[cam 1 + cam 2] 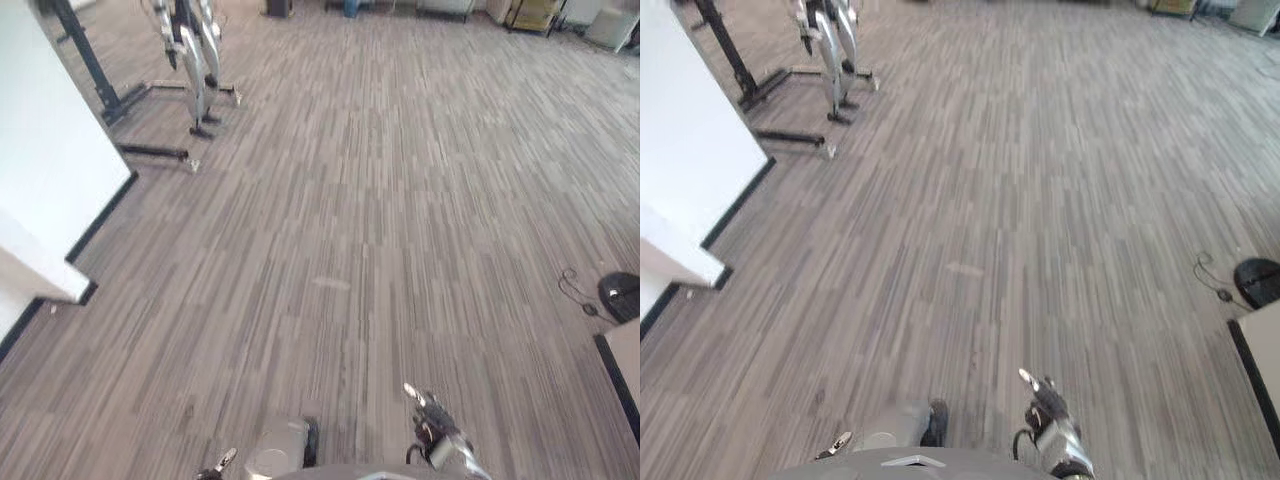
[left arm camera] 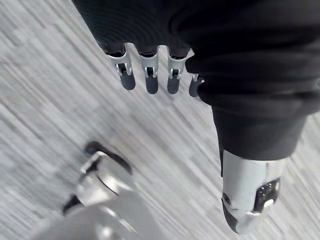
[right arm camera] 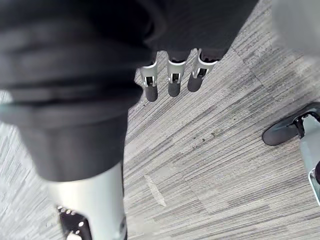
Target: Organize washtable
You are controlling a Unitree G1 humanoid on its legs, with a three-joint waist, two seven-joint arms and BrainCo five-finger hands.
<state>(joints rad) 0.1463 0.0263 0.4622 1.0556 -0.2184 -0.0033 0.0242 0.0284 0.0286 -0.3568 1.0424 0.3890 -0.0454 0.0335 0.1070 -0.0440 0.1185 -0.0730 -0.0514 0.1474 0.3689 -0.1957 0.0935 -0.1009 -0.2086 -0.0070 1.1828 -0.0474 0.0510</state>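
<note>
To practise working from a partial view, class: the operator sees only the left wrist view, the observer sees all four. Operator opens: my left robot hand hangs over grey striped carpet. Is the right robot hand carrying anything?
Observer: No. The right robot hand hangs with straight fingers, empty, over the same grey striped carpet.
Operator: What stands on the robot's left?
Observer: A white wall with a black skirting.
Operator: And on its right?
Observer: A pale flat surface with a black edge, near the robot; I cannot tell what it is.
</note>
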